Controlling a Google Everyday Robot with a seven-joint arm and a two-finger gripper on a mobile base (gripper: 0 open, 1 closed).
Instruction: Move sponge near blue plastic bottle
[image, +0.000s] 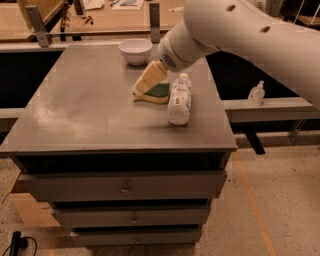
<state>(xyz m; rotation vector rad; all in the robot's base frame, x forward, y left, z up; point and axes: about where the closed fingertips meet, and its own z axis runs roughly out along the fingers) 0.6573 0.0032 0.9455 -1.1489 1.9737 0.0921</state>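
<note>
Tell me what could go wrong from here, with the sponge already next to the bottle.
1. The bottle lies on its side right beside the sponge; a nudge from the arm might roll it toward the table's right edge.
2. The pincer is well above the sponge's left end; dipping again could drag the sponge off with it.
3. The bowl stands just behind the pincer, so a backward retreat may clip it.

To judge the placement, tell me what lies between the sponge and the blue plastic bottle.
Nothing: in the camera view the sponge lies right beside the blue plastic bottle, no object between. The hand is over the sponge's other side.
</note>
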